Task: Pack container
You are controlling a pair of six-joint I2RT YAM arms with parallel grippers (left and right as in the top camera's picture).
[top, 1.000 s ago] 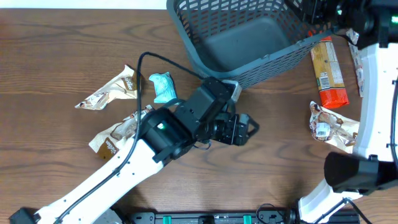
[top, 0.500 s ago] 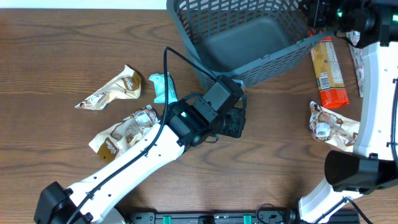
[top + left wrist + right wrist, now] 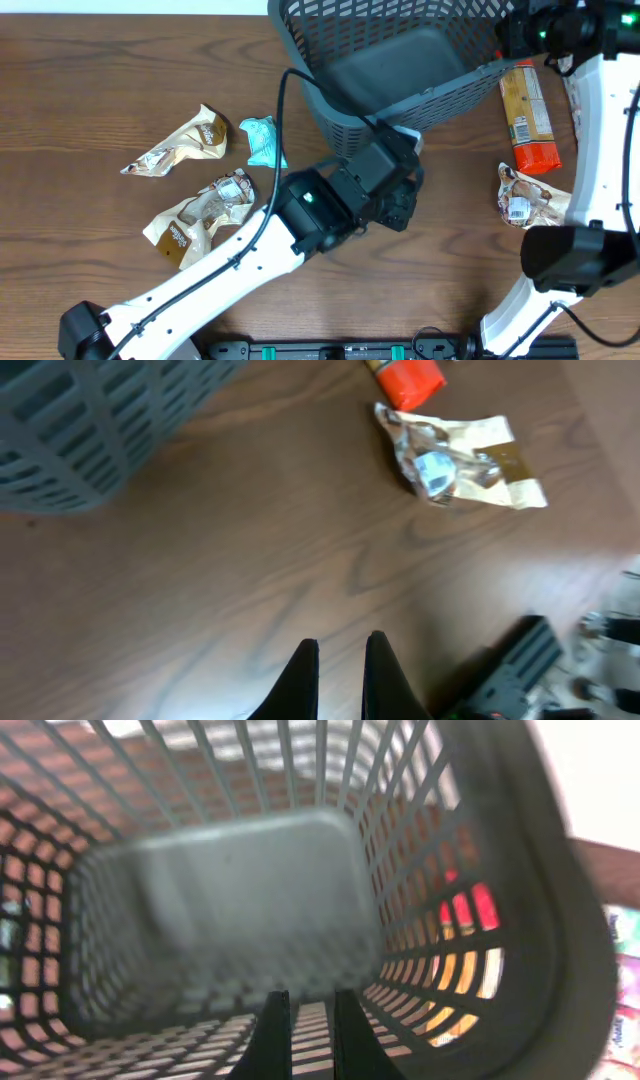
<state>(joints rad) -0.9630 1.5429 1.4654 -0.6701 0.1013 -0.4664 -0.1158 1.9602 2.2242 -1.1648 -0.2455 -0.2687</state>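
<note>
The container [image 3: 455, 88] lies at the far edge of the tabletop [image 3: 80, 90], right of centre, much where it was a second ago. Its mouth faces up and its long axis runs left to right, rising slightly toward the far right.

The left end effector [image 3: 341, 643] has shifted right to just beside the container's near corner, fingers together on nothing. The right end effector [image 3: 310, 995], fingers together, sits at the container's right end.

Print on the orange-ended pack [image 3: 528, 115] is too small to read.
</note>
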